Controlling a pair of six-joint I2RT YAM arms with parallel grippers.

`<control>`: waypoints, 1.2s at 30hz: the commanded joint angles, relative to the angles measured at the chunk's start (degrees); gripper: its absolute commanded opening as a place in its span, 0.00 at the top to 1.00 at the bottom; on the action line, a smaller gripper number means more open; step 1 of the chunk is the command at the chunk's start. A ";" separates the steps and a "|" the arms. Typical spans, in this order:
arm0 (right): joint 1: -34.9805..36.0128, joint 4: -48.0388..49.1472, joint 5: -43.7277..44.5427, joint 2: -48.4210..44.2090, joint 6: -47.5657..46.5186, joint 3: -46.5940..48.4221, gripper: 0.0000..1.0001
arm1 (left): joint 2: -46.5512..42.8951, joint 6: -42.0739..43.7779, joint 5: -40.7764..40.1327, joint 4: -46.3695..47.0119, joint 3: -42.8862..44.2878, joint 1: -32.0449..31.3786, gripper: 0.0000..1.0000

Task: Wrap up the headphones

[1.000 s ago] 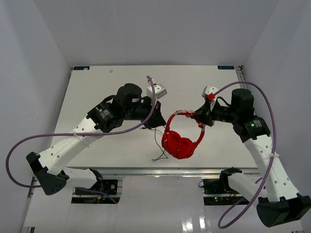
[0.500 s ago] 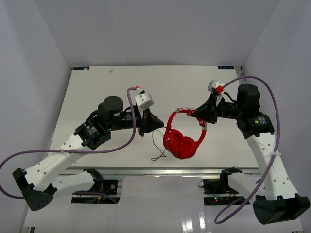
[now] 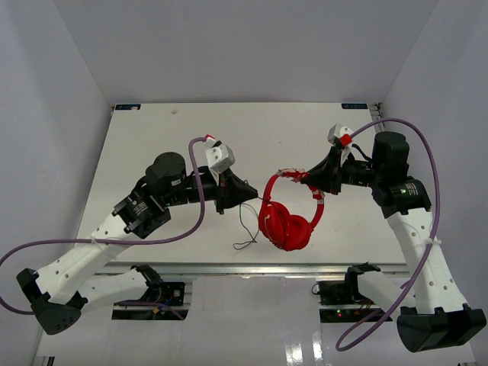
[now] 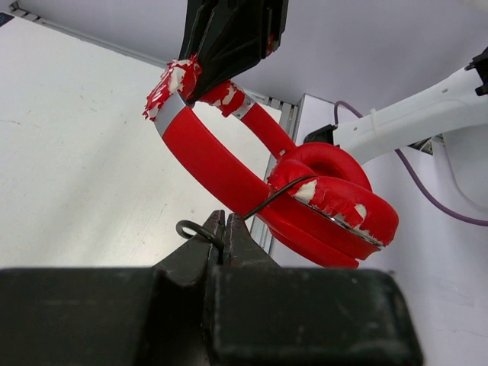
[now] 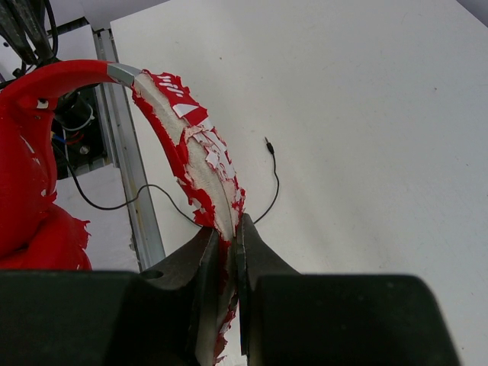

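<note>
The red headphones (image 3: 286, 223) hang above the table's near middle, folded cups low, red-and-white headband (image 3: 299, 177) up. My right gripper (image 3: 313, 180) is shut on the headband; its jaws pinch the peeling band (image 5: 217, 187) in the right wrist view. My left gripper (image 3: 252, 194) is shut on the thin black cable (image 4: 268, 200), which runs from the jaws up to the cups (image 4: 335, 204). More cable (image 3: 245, 229) hangs down to the table edge. The small plug (image 5: 268, 142) lies on the table.
The white table (image 3: 152, 145) ends at a metal rail (image 3: 229, 267) in front. Thick purple robot cables (image 3: 200, 198) loop over both arms. White walls close in the sides and the back.
</note>
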 commanded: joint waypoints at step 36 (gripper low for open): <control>-1.91 15.03 -3.30 0.13 26.29 -2.31 0.92 | 3.56 -9.81 -0.11 30.82 -20.65 2.24 0.88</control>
